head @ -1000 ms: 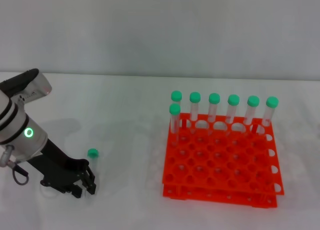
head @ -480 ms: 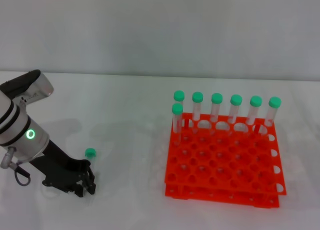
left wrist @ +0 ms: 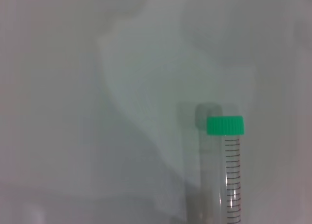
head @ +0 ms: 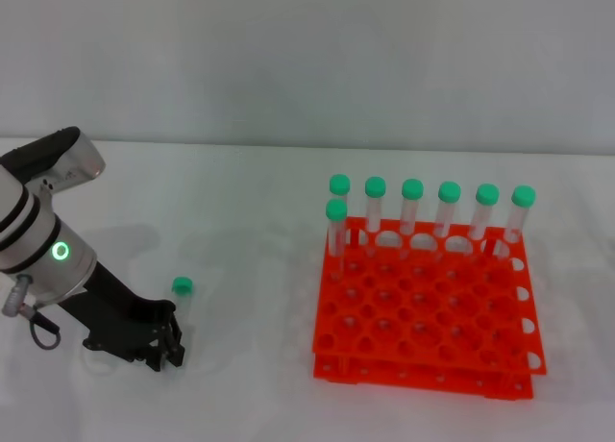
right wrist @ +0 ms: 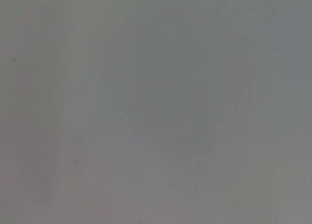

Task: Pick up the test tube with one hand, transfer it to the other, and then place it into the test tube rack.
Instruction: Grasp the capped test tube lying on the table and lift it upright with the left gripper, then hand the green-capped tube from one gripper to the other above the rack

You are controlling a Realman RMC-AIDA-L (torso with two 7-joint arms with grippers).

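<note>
We are seeing the test tube (head: pixel 180 307) as a slim clear tube with a round green cap and fine black graduation lines down its wall, which the left wrist view is showing plainly. It is lying low over the white desk (head: pixel 250 269) at the near left, its cap pointing away from us and its lower end sitting between the black fingers of the left pincer (head: pixel 171 351). That pincer is looking closed narrowly on the tube's lower end, the dark arm behind it leading back to a silver wrist with a green light. Well apart to the right, the orange test tube rack (head: pixel 423 317) is standing on the desk, carrying six capped tubes (head: pixel 430 207) along its far row and a seventh (head: pixel 335 226) just in front of the leftmost one. Bare desk is lying between tube and rack. The right pincer is showing in no view.
</note>
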